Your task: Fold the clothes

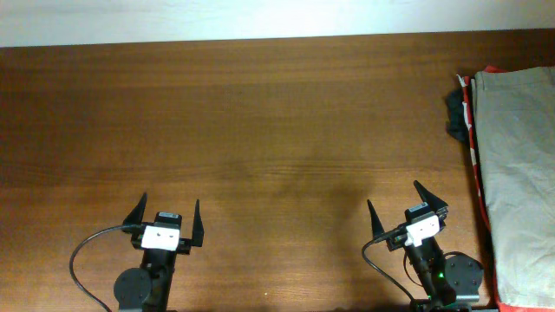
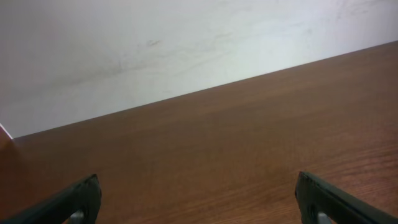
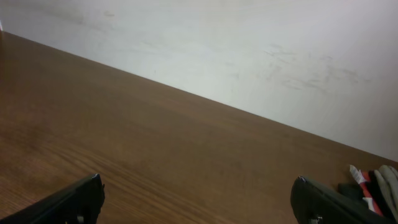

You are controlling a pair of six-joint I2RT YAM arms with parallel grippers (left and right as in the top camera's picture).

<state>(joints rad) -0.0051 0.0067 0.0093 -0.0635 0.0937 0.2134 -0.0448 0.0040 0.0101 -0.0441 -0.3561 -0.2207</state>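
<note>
Overhead view: khaki-beige cotton shorts (image 1: 520, 156) lie well right of right fingers (image 1: 375, 221), at edge of brown wooden table (image 1: 260, 130), stacked on red cloth (image 1: 474, 160), beside black garment (image 1: 455, 113). My worry: pinch at hem could catch red cloth too, dragging whole pile. Left fingers (image 1: 196, 224) well apart from shorts, long reach. Both arms low at near table edge, fingers spread wide, empty, pointing across table; right pair angled slightly away from shorts.

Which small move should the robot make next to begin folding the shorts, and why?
Probably the right gripper, open and empty, should reach toward the khaki shorts. They lie at the right edge of the table, nearer to it than to the left gripper, and nothing holds them.
</note>
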